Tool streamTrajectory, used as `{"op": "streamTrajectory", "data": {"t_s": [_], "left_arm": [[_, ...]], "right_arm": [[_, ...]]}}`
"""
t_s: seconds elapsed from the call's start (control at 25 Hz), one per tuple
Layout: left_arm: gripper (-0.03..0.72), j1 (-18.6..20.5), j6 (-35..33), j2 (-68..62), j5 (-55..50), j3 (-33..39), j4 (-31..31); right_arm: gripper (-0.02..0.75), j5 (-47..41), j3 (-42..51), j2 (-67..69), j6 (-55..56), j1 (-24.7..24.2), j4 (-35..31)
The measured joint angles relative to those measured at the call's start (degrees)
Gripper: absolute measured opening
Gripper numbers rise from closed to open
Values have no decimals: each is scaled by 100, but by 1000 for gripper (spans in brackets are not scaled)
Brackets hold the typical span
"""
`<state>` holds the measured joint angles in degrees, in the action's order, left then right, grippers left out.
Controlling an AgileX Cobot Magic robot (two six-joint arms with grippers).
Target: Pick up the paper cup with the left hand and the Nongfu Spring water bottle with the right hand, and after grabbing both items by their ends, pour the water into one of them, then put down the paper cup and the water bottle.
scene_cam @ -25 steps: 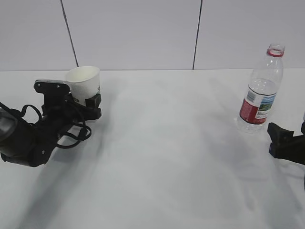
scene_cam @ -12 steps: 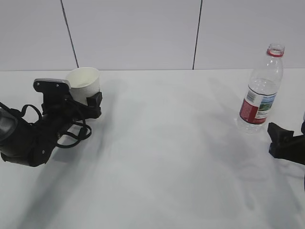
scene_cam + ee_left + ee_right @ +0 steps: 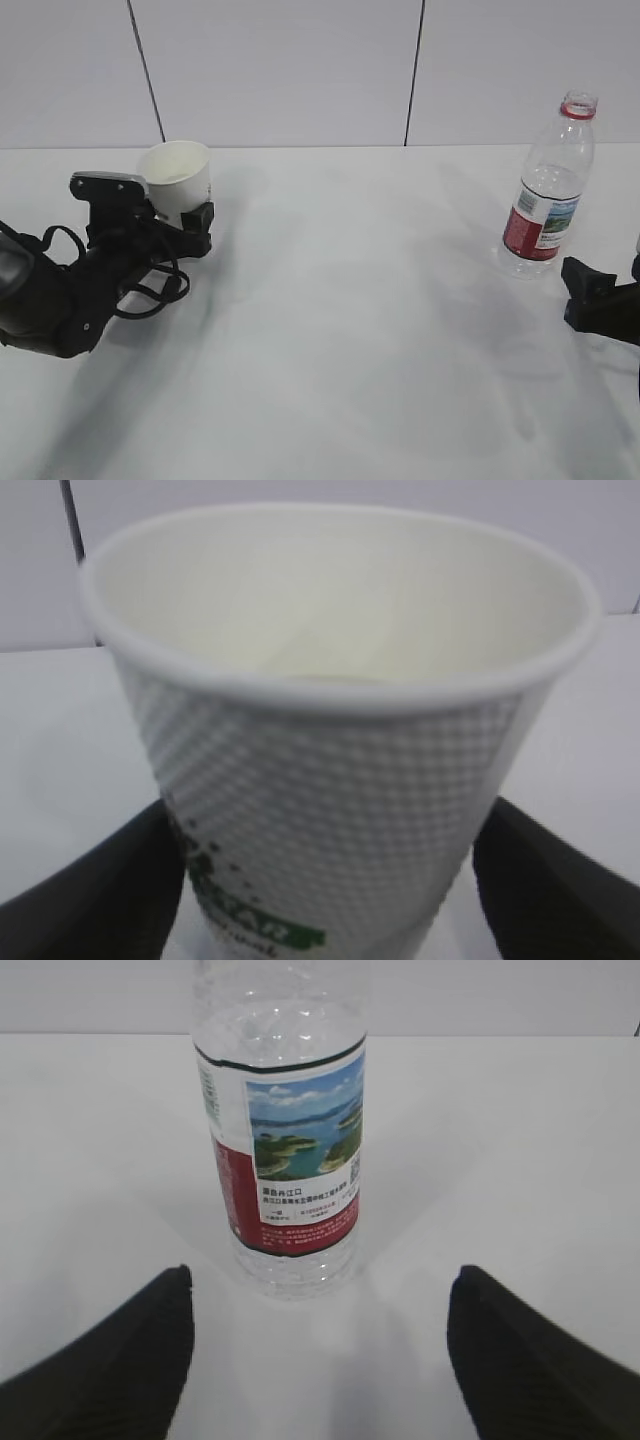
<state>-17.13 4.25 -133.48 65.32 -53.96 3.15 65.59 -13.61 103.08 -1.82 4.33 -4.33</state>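
On the near right edge of the white worktop (image 3: 330,330), the right hand (image 3: 590,300) lies low with its fingers (image 3: 110,1360) spread wide and nothing between them; the bottle (image 3: 548,190) stands just beyond the tips, clear of both. The bottle is upright, long axis vertical, its open mouth with the red neck ring pointing up and its red-and-white landscape label turned toward the right hand. It is on the far right of the worktop, with water showing in its lower part. At the near left, the left hand (image 3: 170,225) reaches away from the viewer and to the right, its black arm (image 3: 60,290) and looped cables (image 3: 150,285) trailing back to the left edge. Its fingers (image 3: 90,900) stand apart on either side of the cup's base; whether they touch it cannot be told. The cup (image 3: 177,180) sits upright on the far left of the worktop, mouth up, wider end on top, green print low on its dimpled side. Behind all runs a pale panelled wall (image 3: 300,70).
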Motion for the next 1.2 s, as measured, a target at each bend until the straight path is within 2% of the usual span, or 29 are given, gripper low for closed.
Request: {"op": "streamTrajectory", "data": {"t_s": [0.84,1.2], "left_arm": [[606,0,0,95,0,145,-177],[606,0,0,258,0,635,-315]], "right_arm": [[592,0,0,0,0,0,0],[592,0,-116,0,0,0,0]]}}
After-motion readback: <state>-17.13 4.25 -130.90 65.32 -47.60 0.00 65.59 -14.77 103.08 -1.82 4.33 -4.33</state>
